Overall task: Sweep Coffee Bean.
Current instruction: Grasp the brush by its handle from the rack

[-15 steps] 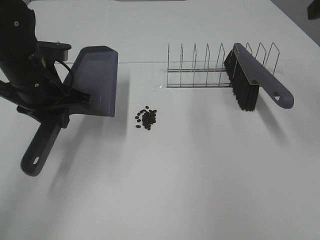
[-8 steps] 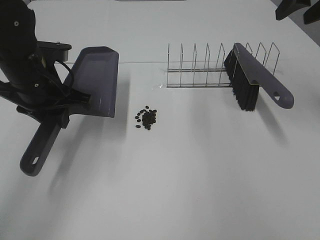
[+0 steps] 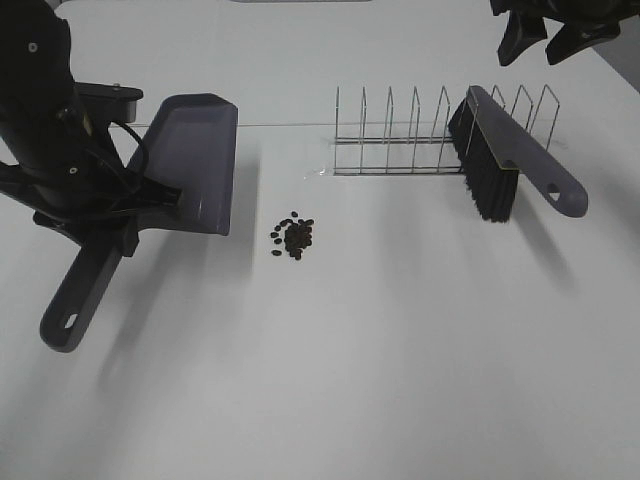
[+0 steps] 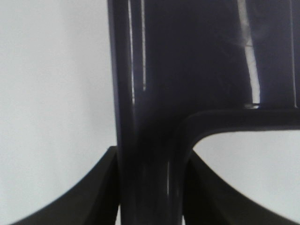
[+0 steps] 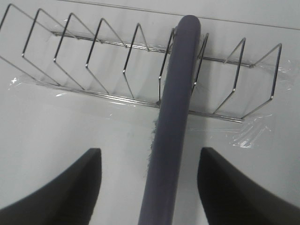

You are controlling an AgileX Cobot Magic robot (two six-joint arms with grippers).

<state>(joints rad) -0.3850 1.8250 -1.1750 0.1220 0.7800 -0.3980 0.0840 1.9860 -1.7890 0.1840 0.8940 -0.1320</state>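
The left pincer (image 3: 112,222) is clamping together on the handle of the dark grey dustpan (image 3: 195,160), and in the left wrist view its two black fingers (image 4: 84,197) are pressing against either side of that handle where it is joining the pan. The dustpan is sitting at the left of the white table (image 3: 350,380), its long open edge facing right and its handle, with a hanging hole at the end, pointing toward the near left corner; whether the pan is touching the table I cannot tell. The coffee bean (image 3: 292,237) cluster is lying on the bare table, near the dustpan's open edge on its right, in front of the left end of the wire rack (image 3: 400,140), and well apart from the brush (image 3: 510,150). The brush is leaning in a slot toward the right end of the rack, its black bristles pointing down and its grey handle reaching out to the near right. The right pincer (image 3: 533,42) is hovering above the far end of the brush with its jaws standing apart; in the right wrist view they are straddling the brush's grey back without touching it. Clear tape is showing under the rack's rails.
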